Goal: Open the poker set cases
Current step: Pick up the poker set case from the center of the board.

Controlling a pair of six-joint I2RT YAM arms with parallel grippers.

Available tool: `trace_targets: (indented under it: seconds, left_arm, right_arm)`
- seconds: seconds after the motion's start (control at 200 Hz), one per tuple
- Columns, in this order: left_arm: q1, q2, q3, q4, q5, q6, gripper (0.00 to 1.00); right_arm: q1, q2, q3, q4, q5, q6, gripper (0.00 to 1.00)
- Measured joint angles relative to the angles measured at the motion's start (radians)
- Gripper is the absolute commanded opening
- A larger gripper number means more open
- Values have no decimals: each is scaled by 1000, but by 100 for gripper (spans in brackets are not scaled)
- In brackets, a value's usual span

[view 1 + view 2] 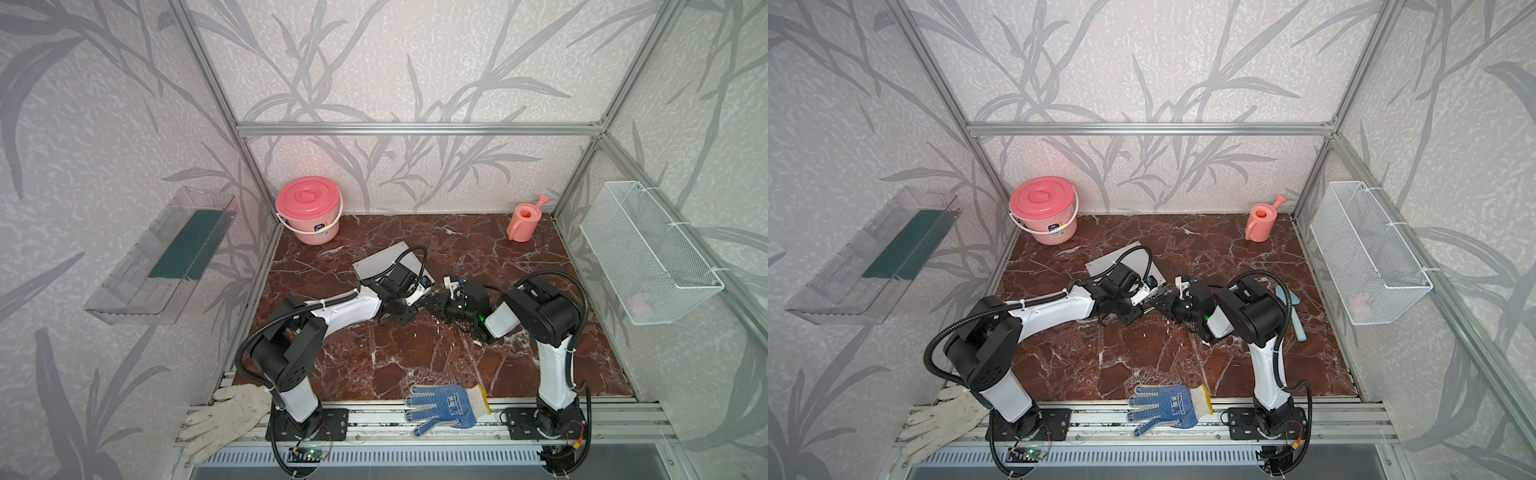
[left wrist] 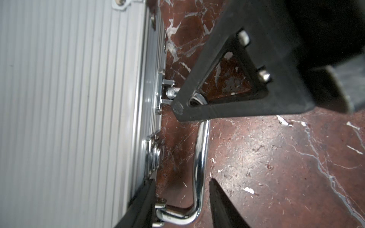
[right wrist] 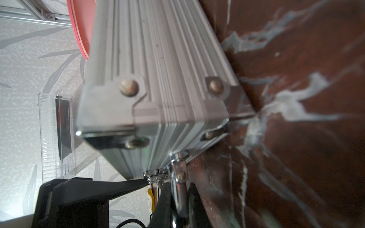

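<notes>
This is looking like a robotics lab: aluminium framing point(image 1: 415, 129) is enclosing wallpapered panels point(image 1: 415, 62) and a marbled desk point(image 1: 415, 353).

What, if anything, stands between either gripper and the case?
Nothing visible. The right gripper has its jaws shut on the handle of the case. The left gripper has its jaws open around the handle's other end, at the case's front edge.

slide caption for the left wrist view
closed ribbed silver poker case, left hand open astride its chrome handle
</notes>
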Motion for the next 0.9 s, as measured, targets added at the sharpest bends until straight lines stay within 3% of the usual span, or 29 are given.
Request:
trace_targets:
  seconds: [0.475,0.9]
  left_arm:
    - [-35,2,-5,-9,26,-47,28]
    - [-40,10,-16,21,-22,-63,30]
  right_arm:
    - [-2,-100,0,-160,37,5,0]
    - [-10,-158,4,-252,40,9,0]
